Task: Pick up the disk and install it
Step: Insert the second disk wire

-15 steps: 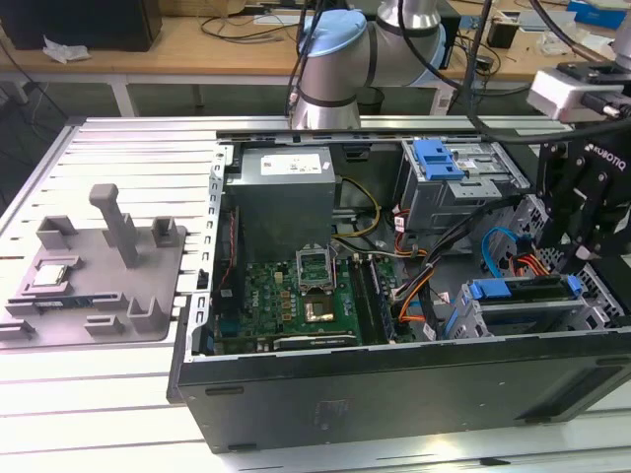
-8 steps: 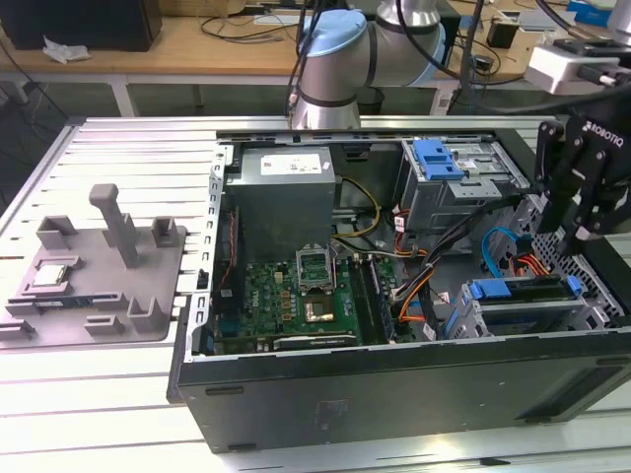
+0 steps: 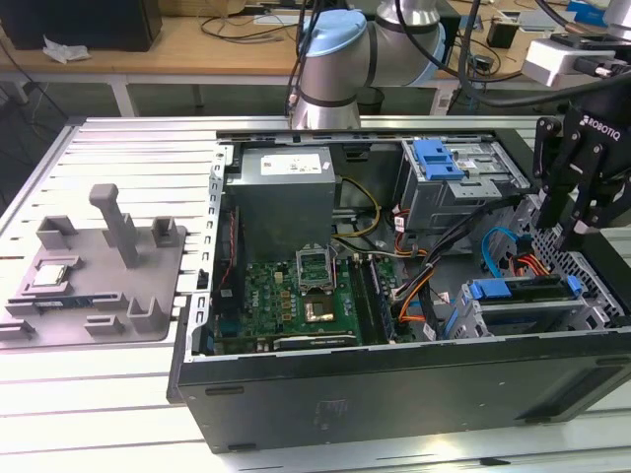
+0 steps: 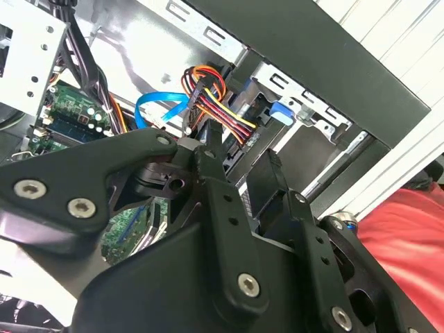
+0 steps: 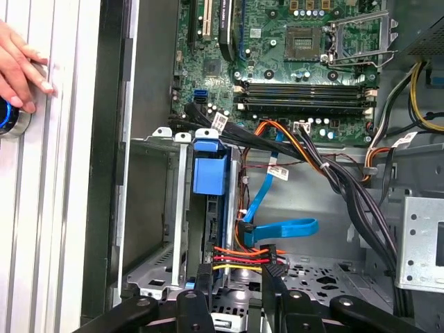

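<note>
Jaws: mine, black two-finger gripper [image 3: 569, 229], fingers apart in both wrist views [image 4: 239, 159] [image 5: 237, 277]; can't tell if anything sits between them.
Position: I hang at the exterior view's right, mid-height, over the right-hand end of the open black PC case [image 3: 394, 394], just above the grey metal drive cage [image 3: 592, 315].
Disk: flat rectangular hard drive w/ blue plastic carrier frame [image 3: 523, 290] lies inside that cage, lower part of the exterior view's right, blue ends showing at both sides. In the first wrist view its blue frame end [image 5: 208, 177] sits between the cage's silver rails, straight ahead of my fingertips.
Cables: red-yellow-black wire bundle w/ black plug [image 5: 260, 258] is just beside one of my fingers [image 5: 272, 281]; light-blue flat data cable [image 5: 277, 229] curls near it, apart from the disk.
Board: green motherboard w/ square silver socket [image 3: 296, 296] fills the case centre; grey metal power-supply box [image 3: 286, 197] behind it.
Table: white slatted aluminium bench [image 3: 118, 394] carries a grey plastic fixture tray [image 3: 99, 296] at the exterior view's left, well apart from me.
Person: a hand [image 5: 21, 66] rests on the slats outside the case wall, fingertips by a round blue-lit button [image 5: 10, 119].
</note>
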